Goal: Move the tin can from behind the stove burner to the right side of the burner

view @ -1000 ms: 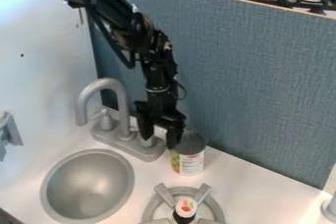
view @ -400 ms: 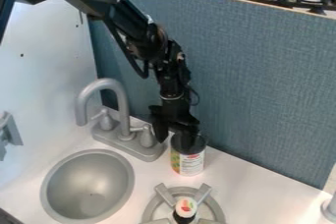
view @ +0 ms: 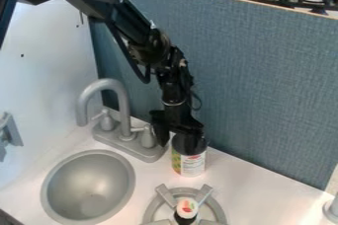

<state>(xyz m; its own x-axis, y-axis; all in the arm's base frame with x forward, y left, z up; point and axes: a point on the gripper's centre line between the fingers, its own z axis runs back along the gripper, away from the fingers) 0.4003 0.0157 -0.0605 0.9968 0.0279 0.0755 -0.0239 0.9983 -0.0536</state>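
The black gripper (view: 177, 142) hangs down at the can, near the back wall and to the right of the faucet. Its fingers stand apart, one at the can's left side and the other over the can's dark top. The can (view: 191, 164) is upright on the white counter and has a white label with a green and yellow part. In front of it, a small toy sushi roll with a white top (view: 187, 208) stands in the middle of the grey burner (view: 158, 205).
A grey faucet (view: 123, 105) with two handles rises close to the gripper's left. The round sink (view: 88, 187) lies front left. A blue-grey wall (view: 264, 86) runs behind the counter (view: 264, 182), and a white panel (view: 46, 71) stands at the left.
The gripper has moved right and slightly down, from the can's left edge to over its top. During the last part it has barely shifted. The can and the sushi roll have stayed in place.
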